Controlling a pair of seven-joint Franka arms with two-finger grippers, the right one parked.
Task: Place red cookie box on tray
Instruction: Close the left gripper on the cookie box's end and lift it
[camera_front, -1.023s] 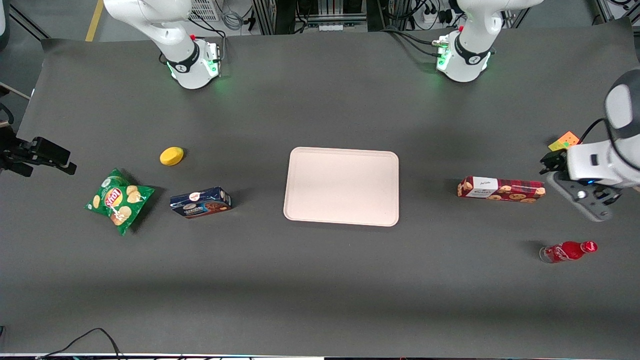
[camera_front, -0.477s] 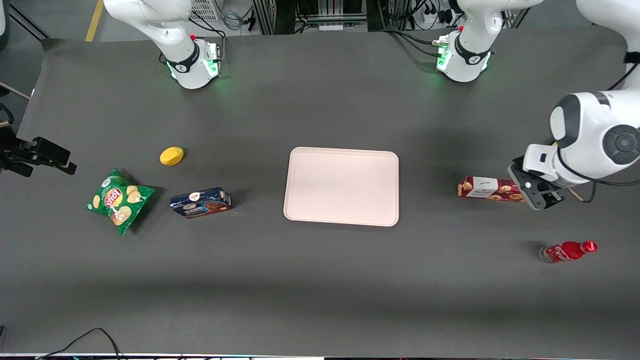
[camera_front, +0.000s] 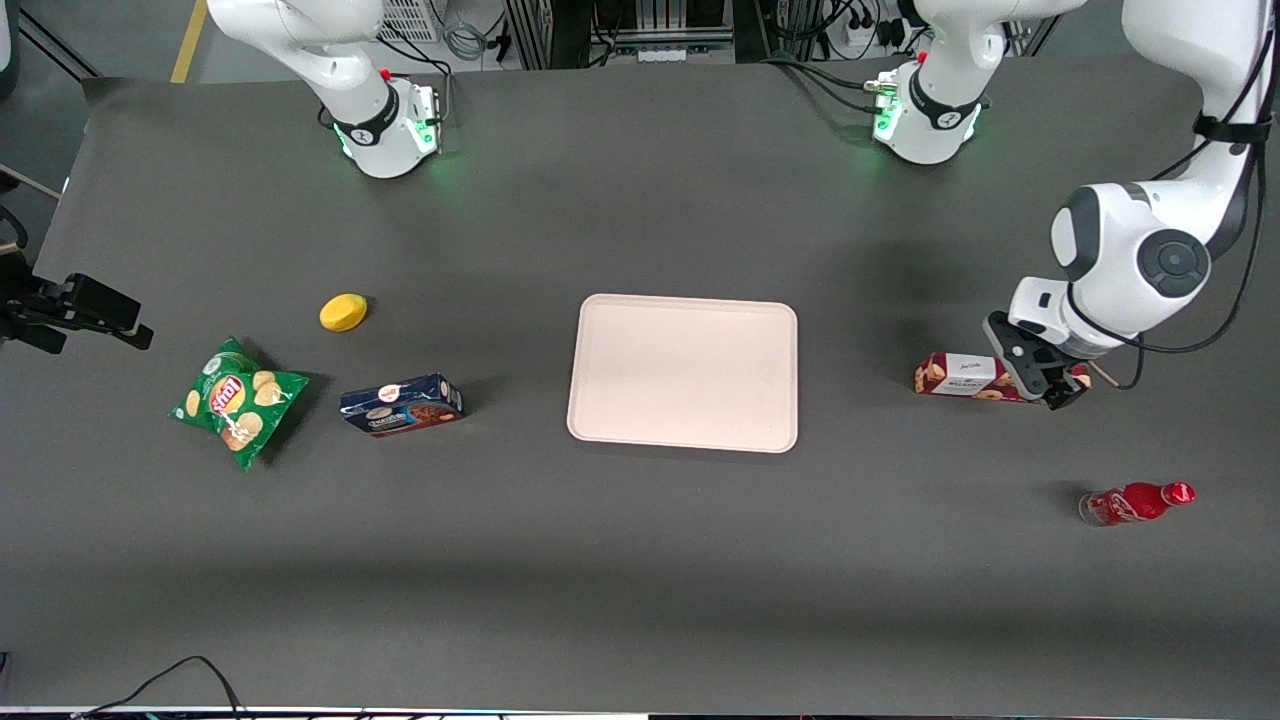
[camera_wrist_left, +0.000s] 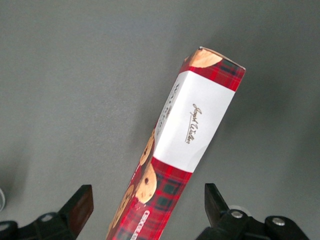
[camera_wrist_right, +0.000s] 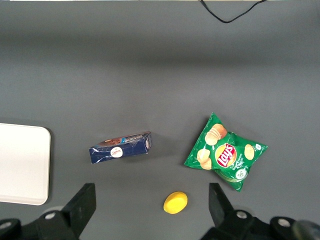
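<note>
The red cookie box (camera_front: 960, 375) lies flat on the dark table, toward the working arm's end, well apart from the tray (camera_front: 683, 372) at the table's middle. My gripper (camera_front: 1042, 372) hovers over the box's end that points away from the tray and covers it in the front view. In the left wrist view the plaid carton (camera_wrist_left: 187, 145) runs between the two black fingers (camera_wrist_left: 80, 207), which stand wide apart on either side without touching it. The gripper (camera_wrist_left: 148, 210) is open. The tray holds nothing.
A red bottle (camera_front: 1135, 502) lies nearer the front camera than the gripper. Toward the parked arm's end are a dark blue cookie box (camera_front: 401, 405), a green chip bag (camera_front: 237, 401) and a yellow round object (camera_front: 343, 312).
The left arm has swung in from the table's end toward the tray and now sits over the red cookie box's end. The box has not moved.
</note>
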